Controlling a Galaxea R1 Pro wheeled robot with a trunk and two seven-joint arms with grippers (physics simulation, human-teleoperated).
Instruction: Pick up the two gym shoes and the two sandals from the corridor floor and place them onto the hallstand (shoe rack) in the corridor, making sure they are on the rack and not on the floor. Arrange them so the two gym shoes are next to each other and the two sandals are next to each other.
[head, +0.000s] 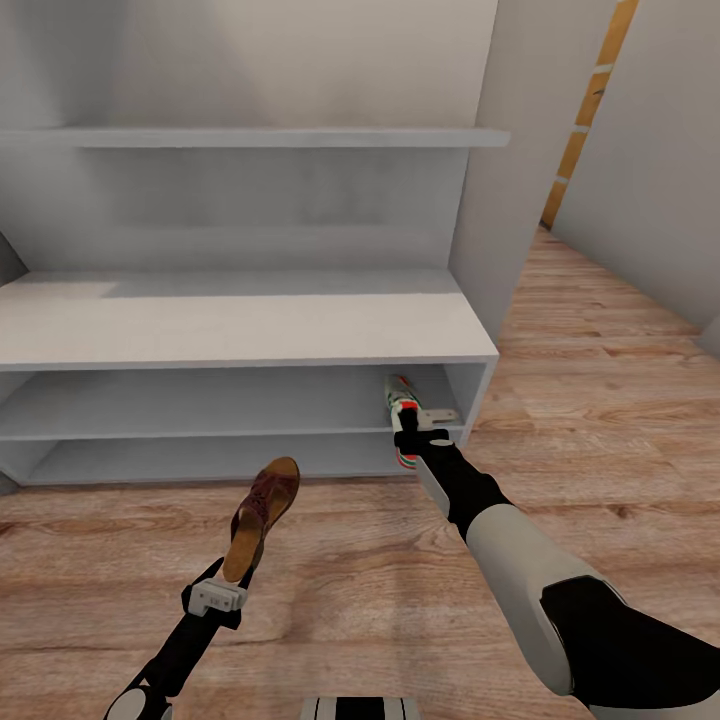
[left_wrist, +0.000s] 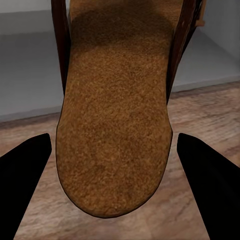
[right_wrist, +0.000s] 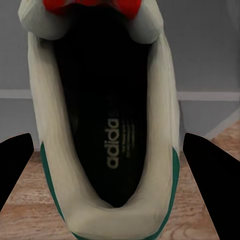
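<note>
Sandal, brown with a tan footbed, is held by its heel in the left gripper at the lower left of the head view, raised over the corridor floor with its toe pointed toward the hallstand. Farther in, right of centre, a gym shoe is clamped in the right gripper at the right end of the hallstand's open shelves, and its dark insole is seen between the white sides in the right wrist view. Beyond, in the upper part of the frame, a thin wall shelf is seen above the hallstand's flat top.
</note>
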